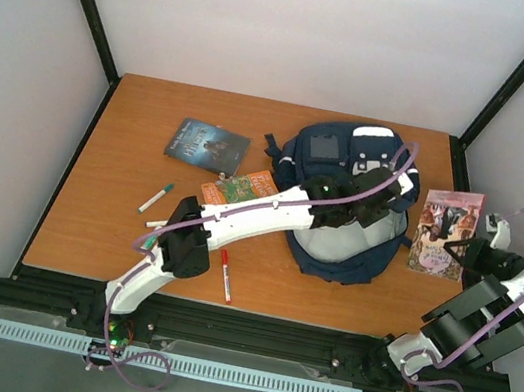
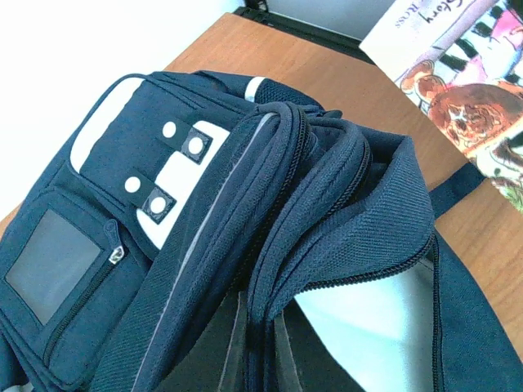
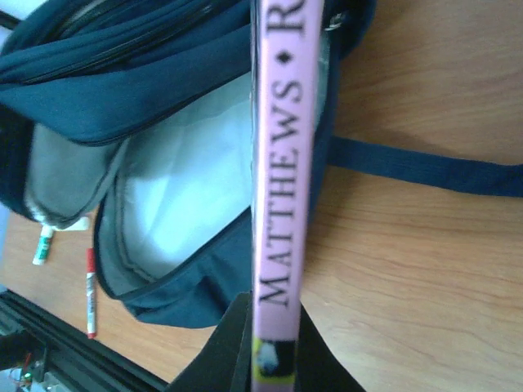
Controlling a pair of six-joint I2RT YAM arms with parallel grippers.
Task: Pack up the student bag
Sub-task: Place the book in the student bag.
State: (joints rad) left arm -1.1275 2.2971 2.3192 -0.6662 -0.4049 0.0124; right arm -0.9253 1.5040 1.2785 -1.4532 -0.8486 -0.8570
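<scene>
Both hands are closed, the left hand over the student bag, the right hand beside it clamping a book.

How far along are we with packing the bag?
Done: the student bag lies unzipped, its light lining showing nothing packed that I can see. In hand: the left tool looks pinched on the opening's edge; the right tool grips a pink-spined book beside the bag. Left: that book, the dark book, the orange book, the green marker and the red marker on the table.
</scene>
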